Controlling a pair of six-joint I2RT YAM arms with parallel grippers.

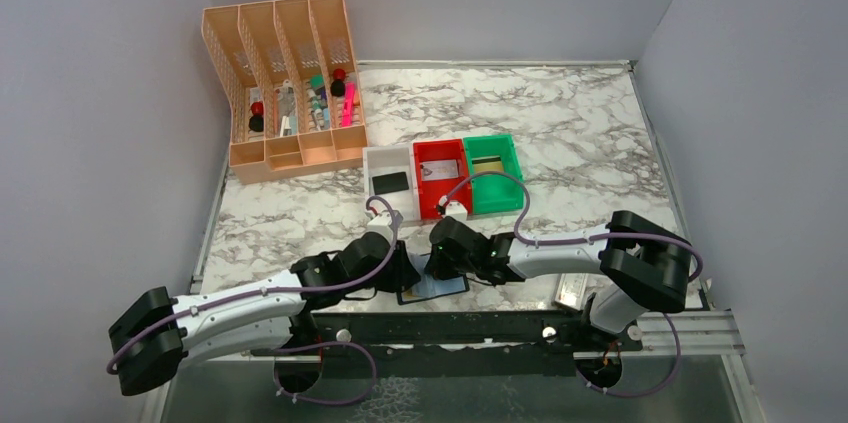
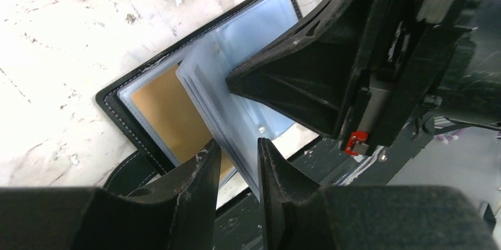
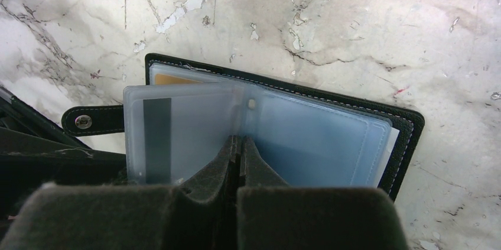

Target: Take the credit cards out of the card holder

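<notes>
The card holder lies open on the marble near the front edge, between my two grippers. In the right wrist view its black edge frames blue-grey pockets, and its snap tab sticks out to the left. A raised pocket leaf holds a card with a dark stripe, and a gold card sits in the pocket behind. My right gripper is shut, its tips pressed on the pockets at the spine. My left gripper is open a little. The edge of the raised leaves stands between its fingers, beside the gold card.
Three small bins stand behind: a white one with a black card, a red one with a whitish card, and a green one with a yellowish card. An orange organiser is at the back left. A small whitish case lies by the right arm.
</notes>
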